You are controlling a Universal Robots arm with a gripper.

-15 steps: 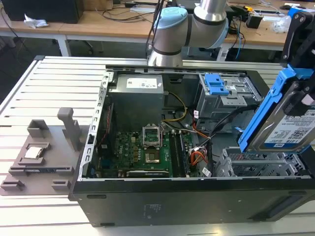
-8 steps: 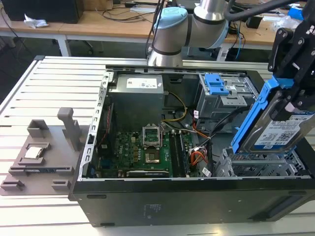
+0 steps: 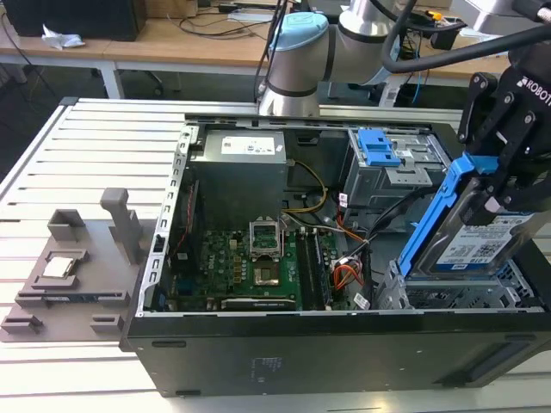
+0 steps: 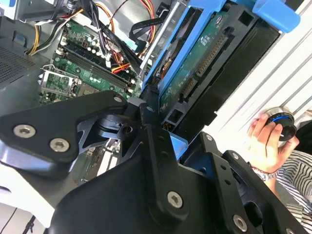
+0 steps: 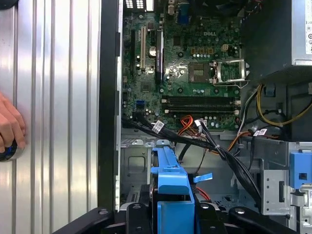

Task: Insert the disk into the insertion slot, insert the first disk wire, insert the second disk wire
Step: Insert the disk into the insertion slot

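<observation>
The exterior view shows the disk (image 3: 484,237) held up at a tilt at the exterior view's right end of the open computer case (image 3: 284,357). Its labelled face is turned towards the camera and its blue carrier frame (image 3: 437,211) runs down the left edge. The gripper (image 3: 504,185) is clamped on the disk from above. The disk's lower edge sits just over the insertion slot (image 3: 456,294), the low grey perforated cage at the case's near corner, and is not yet inside it; contact there cannot be judged. The second wrist view shows the disk's green circuit-board underside (image 4: 204,53) between the black fingers (image 4: 156,146). Behind the slot stands the taller cage with its blue latch (image 3: 377,144), with the motherboard (image 3: 258,267) and the grey power supply (image 3: 241,172) further along. A person's hand (image 5: 9,127) rests on the slatted table (image 5: 58,97) beside the case.
</observation>
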